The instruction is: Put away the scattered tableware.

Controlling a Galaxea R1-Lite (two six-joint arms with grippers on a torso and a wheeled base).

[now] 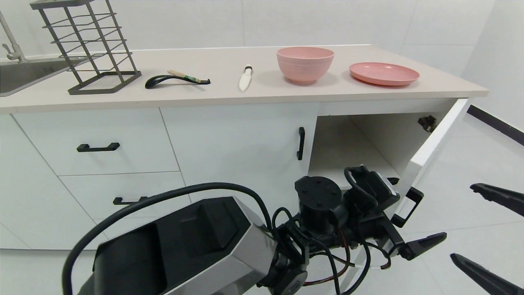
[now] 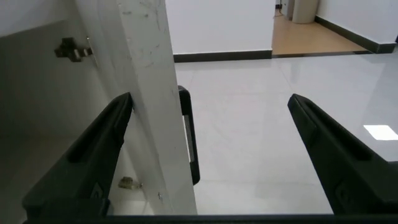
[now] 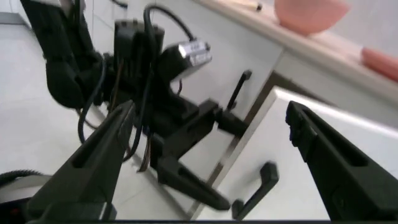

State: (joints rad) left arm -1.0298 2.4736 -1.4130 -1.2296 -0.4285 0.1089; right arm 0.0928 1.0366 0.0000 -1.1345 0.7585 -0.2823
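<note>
Your left gripper [image 2: 211, 99] is sitting spread wide, one finger on each side of the open cabinet door [image 2: 149, 93]'s free edge, just beside its black handle [image 2: 189, 143]. Your right gripper [image 1: 462, 222] is hanging right of that door, also spread and empty. Beyond the door, up on the countertop [image 1: 213, 95], a pink plate [image 1: 384, 73] is lying closest to it. Going leftward from the plate come a pink bowl [image 1: 305, 63], a white knife [image 1: 245, 78] and a black spoon [image 1: 163, 80] touching a wooden-handled utensil [image 1: 184, 76]. Farthest off, a wire dish rack [image 1: 88, 45] is standing.
</note>
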